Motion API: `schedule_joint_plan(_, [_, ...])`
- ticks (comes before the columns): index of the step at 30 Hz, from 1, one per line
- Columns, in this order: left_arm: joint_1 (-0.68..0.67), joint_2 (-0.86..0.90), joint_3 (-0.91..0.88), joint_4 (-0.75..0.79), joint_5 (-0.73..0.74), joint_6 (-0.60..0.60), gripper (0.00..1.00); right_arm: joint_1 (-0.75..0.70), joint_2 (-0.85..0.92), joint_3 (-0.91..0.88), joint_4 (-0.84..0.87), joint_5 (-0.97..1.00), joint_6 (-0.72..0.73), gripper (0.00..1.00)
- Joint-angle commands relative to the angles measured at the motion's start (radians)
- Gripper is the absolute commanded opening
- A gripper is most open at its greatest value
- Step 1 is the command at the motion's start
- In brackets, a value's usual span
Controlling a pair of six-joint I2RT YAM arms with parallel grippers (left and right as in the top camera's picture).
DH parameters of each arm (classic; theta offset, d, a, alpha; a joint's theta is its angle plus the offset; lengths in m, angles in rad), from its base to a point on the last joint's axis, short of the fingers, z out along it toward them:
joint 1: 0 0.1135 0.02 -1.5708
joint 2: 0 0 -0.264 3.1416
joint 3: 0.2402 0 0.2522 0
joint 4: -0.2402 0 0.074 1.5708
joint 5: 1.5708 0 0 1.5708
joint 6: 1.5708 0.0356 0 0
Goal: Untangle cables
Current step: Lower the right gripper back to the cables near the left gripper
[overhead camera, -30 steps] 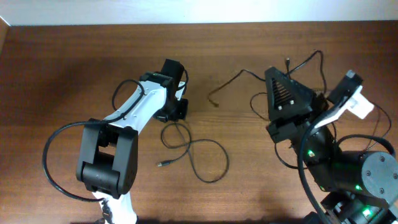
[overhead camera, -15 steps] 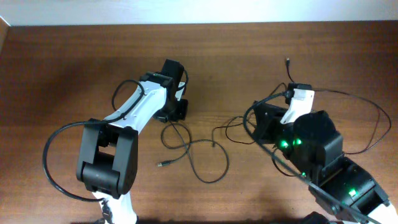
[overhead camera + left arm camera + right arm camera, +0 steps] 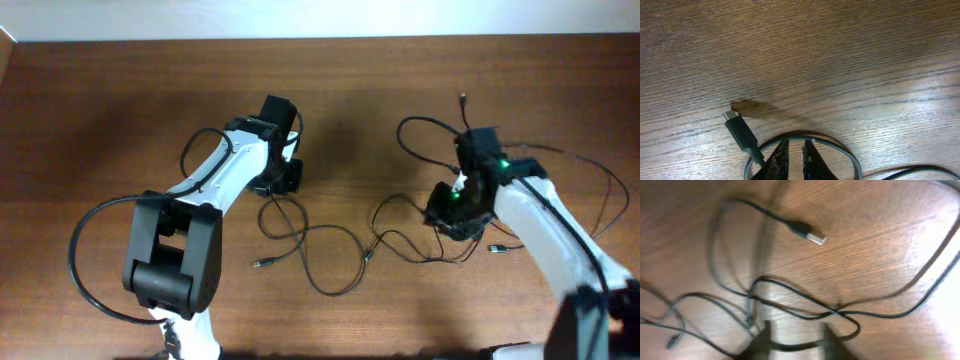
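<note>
Now left jaws nearly closed on cable [image 3: 741,135] (right jaws apart).

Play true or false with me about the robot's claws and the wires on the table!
1. The cables are red. False: they are black.
2. A plug lies on the table beside the left claw. True.
3. The right claw is squeezed tight shut. False: its fingers stand apart.
4. The table is brown wood. True.
</note>
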Motion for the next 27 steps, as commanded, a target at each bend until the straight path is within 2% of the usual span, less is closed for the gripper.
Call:
schedule_joint_plan(1, [-0.005, 0.009, -0.008, 0.002, -0.007, -0.013, 0.11, -0.002, 0.088, 0.002, -0.001, -0.011, -0.021, 0.48])
schedule_joint_plan(6, [-0.005, 0.009, -0.008, 0.002, -0.006, -0.013, 0.11, 0.093, 0.117, 0.001, 0.0, -0.056, -0.146, 0.59])
schedule_joint_plan(9, [-0.005, 0.009, -0.008, 0.006, -0.006, -0.013, 0.11, 0.196, 0.117, 0.001, 0.029, -0.044, -0.148, 0.63])
schedule_joint_plan(10, [-0.005, 0.009, -0.008, 0.005, -0.006, -0.013, 0.11, 0.237, 0.117, 0.001, 0.058, -0.023, -0.148, 0.67])
schedule_joint_plan(13, [-0.005, 0.009, -0.008, 0.006, -0.006, -0.013, 0.11, 0.342, 0.117, 0.001, 0.152, 0.122, -0.147, 0.96])
schedule_joint_plan(14, [-0.006, 0.009, -0.008, 0.006, -0.006, -0.013, 0.11, 0.37, 0.117, 0.001, 0.182, 0.179, -0.147, 0.99])
schedule_joint_plan(18, [-0.006, 0.009, -0.008, 0.006, -0.006, -0.013, 0.12, 0.449, 0.117, 0.001, 0.238, 0.33, -0.136, 0.99])
schedule_joint_plan(19, [-0.007, 0.009, -0.008, 0.006, -0.006, -0.013, 0.12, 0.463, 0.117, 0.001, 0.246, 0.347, -0.136, 0.92])
schedule_joint_plan(20, [-0.007, 0.009, -0.008, 0.006, -0.006, -0.013, 0.12, 0.473, 0.117, 0.0, 0.259, 0.363, -0.135, 0.77])
schedule_joint_plan(21, [-0.007, 0.009, -0.008, 0.006, -0.006, -0.013, 0.12, 0.477, 0.117, 0.0, 0.274, 0.383, -0.123, 0.67])
schedule_joint_plan(23, [-0.007, 0.009, -0.008, 0.006, -0.006, -0.013, 0.12, 0.477, 0.117, 0.0, 0.301, 0.437, -0.073, 0.56])
schedule_joint_plan(27, [-0.007, 0.009, -0.008, 0.006, -0.006, -0.013, 0.12, 0.477, 0.119, -0.002, 0.324, 0.448, -0.049, 0.52])
